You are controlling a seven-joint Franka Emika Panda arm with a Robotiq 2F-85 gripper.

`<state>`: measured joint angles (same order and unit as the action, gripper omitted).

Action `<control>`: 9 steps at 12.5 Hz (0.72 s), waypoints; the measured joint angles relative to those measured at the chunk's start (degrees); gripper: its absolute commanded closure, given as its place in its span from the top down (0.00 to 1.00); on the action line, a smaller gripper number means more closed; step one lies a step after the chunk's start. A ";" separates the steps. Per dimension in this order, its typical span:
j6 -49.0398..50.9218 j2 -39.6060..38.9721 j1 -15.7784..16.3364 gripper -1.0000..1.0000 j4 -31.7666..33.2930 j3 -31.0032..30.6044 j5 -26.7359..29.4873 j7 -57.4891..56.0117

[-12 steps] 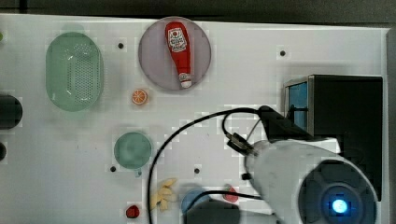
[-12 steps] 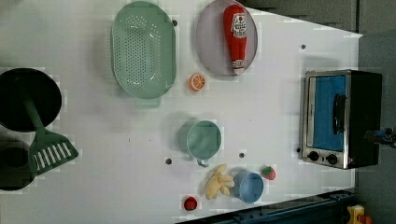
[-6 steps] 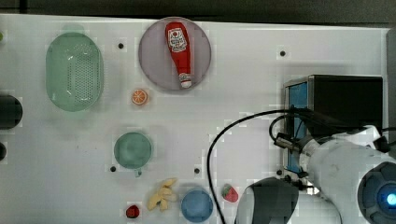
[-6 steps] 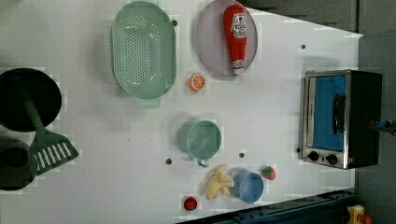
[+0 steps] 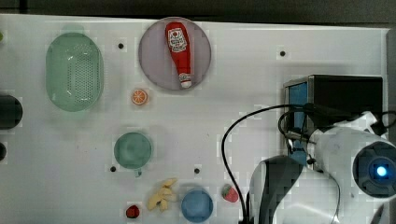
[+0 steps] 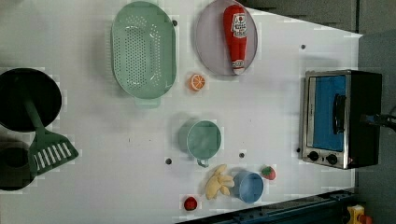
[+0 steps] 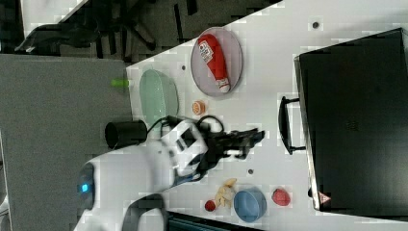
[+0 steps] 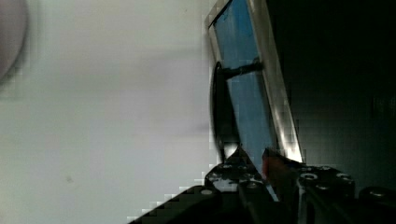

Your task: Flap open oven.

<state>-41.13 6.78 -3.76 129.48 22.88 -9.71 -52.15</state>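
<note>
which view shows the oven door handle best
The left view: the door handle sits unobstructed against the blue glass of the oven. The right view shows it side-on, the wrist view close up, and the top view has the arm over it.

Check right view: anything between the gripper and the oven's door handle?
Nothing. In the right view, only bare white table separates the gripper from the handle of the oven; the door looks closed.

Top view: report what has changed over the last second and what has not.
The arm swung toward the top view's right and now hangs over the oven, with the claw near the door handle. The oven door is shut as before, nothing is gripped, and the tableware and food have not moved.
</note>
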 measured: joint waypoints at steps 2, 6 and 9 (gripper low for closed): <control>-3.13 -3.76 -0.58 0.17 0.45 0.78 0.34 -3.83; -6.77 -11.65 -1.01 0.17 1.12 1.26 0.63 -6.55; -9.57 -13.75 -0.91 0.17 1.23 1.57 0.41 -7.11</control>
<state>-50.69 -6.97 -4.67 130.71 24.45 -9.30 -59.25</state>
